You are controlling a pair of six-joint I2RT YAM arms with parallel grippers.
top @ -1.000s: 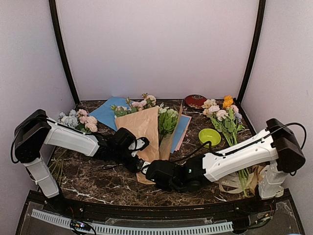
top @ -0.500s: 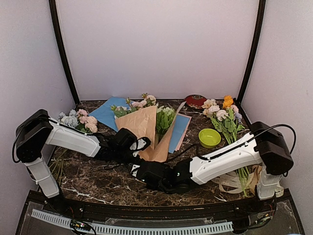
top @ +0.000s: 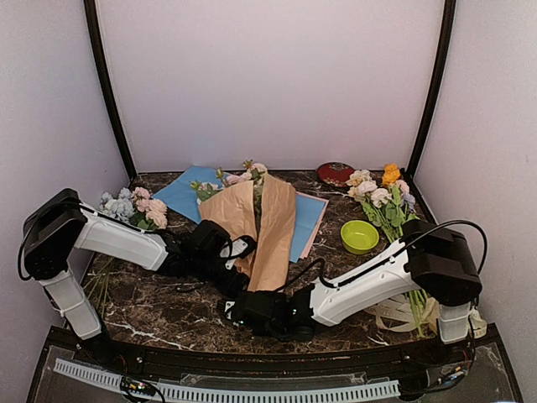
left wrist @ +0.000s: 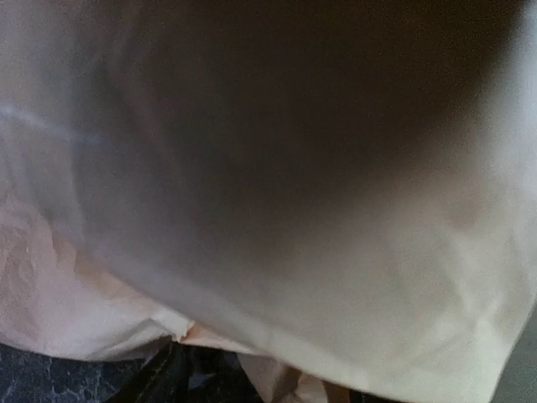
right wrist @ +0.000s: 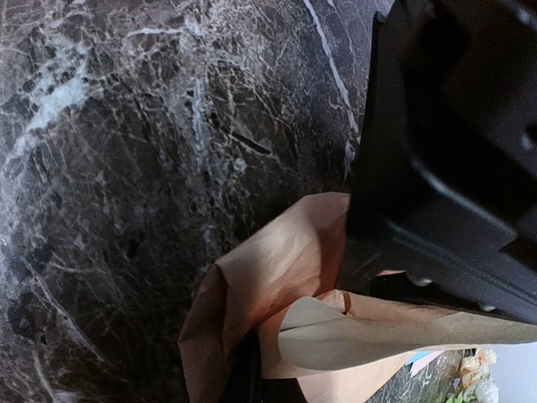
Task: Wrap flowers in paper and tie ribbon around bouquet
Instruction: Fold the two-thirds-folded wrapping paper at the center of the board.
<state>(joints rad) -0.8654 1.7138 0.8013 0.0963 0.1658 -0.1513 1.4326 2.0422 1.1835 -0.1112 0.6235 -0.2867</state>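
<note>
At centre: paper folded into creased tan cone | left claw grip unclear | right claw clenched

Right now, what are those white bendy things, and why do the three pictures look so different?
Those are two robot arms, bolted to the near edge of a marble table. Each ends in a two-finger pincer called a gripper. The big picture looks down from above and behind them. The other two come from small cameras on the wrists, so they look from very close: the left one sees almost only tan paper, the right one sees marble and the paper's folded end. In the middle, the paper is folded round pink and cream flowers. The left gripper sits against its side with jaws wide. The right gripper is shut and seems to pinch the paper's near end. Around lie a blue sheet, a green bowl and loose bunches.
</note>
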